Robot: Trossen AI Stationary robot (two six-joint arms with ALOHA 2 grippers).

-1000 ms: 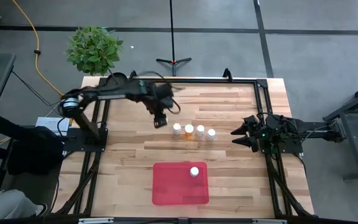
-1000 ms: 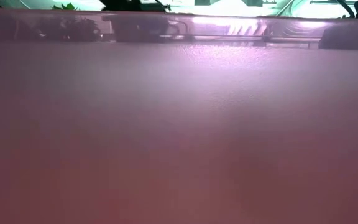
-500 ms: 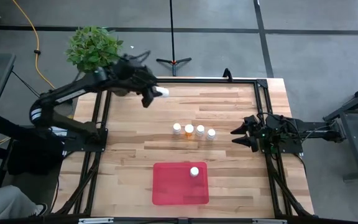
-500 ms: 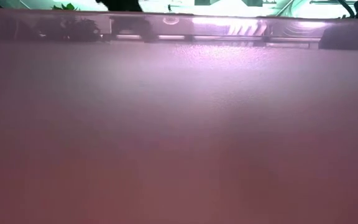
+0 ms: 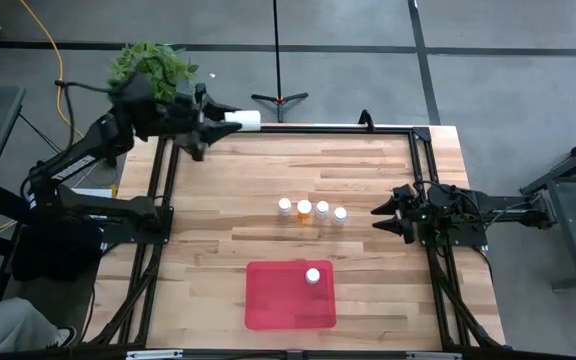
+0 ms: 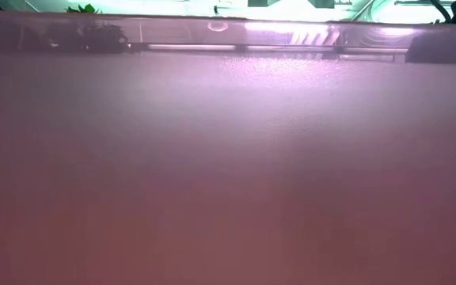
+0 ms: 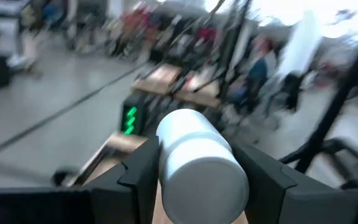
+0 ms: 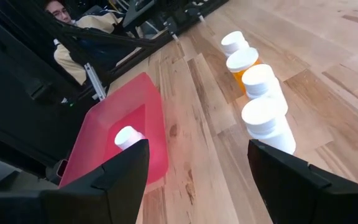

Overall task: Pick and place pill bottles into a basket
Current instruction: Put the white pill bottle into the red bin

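Note:
My left gripper (image 5: pixel 226 118) is raised over the table's far left edge, shut on a white pill bottle (image 5: pixel 244 118), which also shows in the left wrist view (image 7: pixel 199 163). Several more bottles stand in a row at mid-table (image 5: pixel 312 209), one of them orange-bodied (image 8: pixel 243 64). One bottle (image 5: pixel 313 275) stands in the red tray (image 5: pixel 278 300). My right gripper (image 5: pixel 386 219) waits at the table's right, open and empty, pointing at the row (image 8: pixel 197 180). My left gripper pinches the bottle's round sides (image 7: pixel 164 163) between its two fingers (image 7: pixel 140 169). The fingers run about level, pointing toward the table's right, and the bottle lies along them, its end sticking out past the tips (image 5: pixel 252 118). The bottle is lifted clear of the table.
A potted plant (image 5: pixel 150 72) stands just beyond the far left corner, close to the left arm. A black frame (image 5: pixel 318 128) runs round the table. The low view is filled by the tray's red wall (image 6: pixel 228 166). Bare wood lies between the row and the far edge.
My left gripper has risen from beside the row's left end and gone toward the table's far left corner, carrying the white bottle. It has tipped from pointing down to about level, so the bottle now lies on its side. The right arm has kept still.

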